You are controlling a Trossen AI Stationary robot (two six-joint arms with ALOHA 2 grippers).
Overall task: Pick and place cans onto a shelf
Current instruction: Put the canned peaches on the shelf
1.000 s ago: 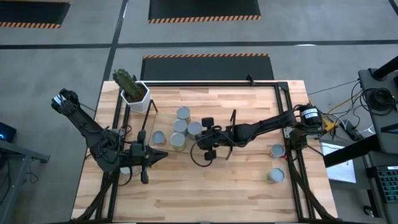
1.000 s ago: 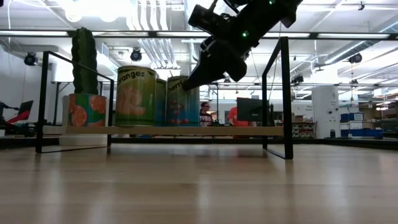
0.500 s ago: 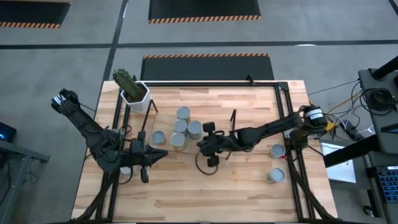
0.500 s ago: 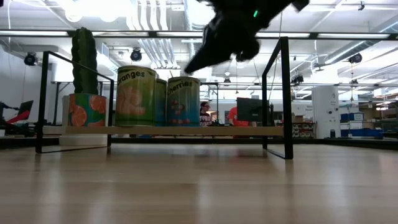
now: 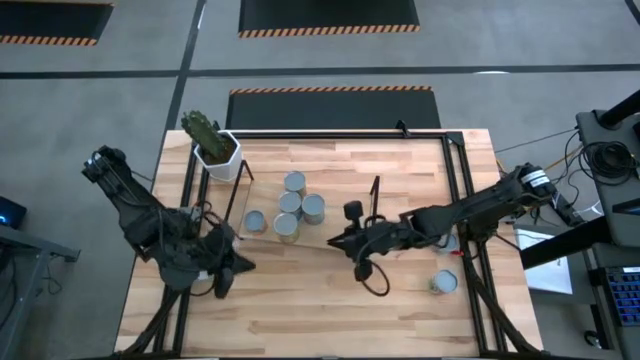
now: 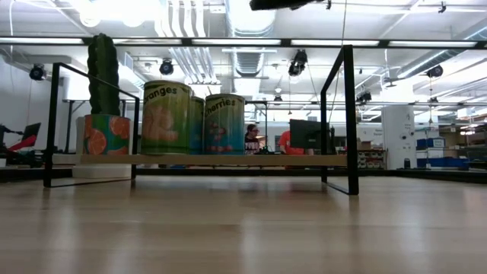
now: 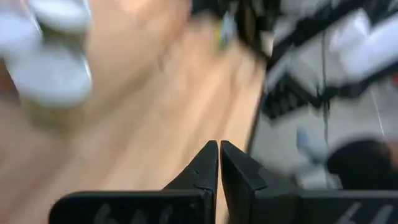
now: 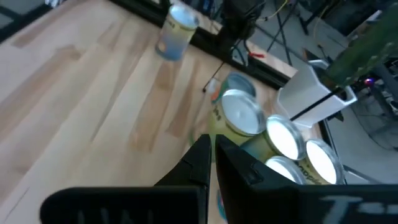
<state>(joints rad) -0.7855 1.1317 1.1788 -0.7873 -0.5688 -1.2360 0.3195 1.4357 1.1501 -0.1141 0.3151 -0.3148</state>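
- Four cans [image 5: 294,208] stand clustered on the shelf [image 5: 330,225], near the white plant pot [image 5: 217,152] at its end.
- Two more cans [image 5: 444,283] sit on the table [image 5: 300,310], by its right edge.
- The right gripper [image 5: 336,243] hangs above the shelf just beside the cluster, fingers pressed together, holding nothing.
- The left gripper [image 5: 248,266] is closed and apparently empty, though its wrist view is blurred.
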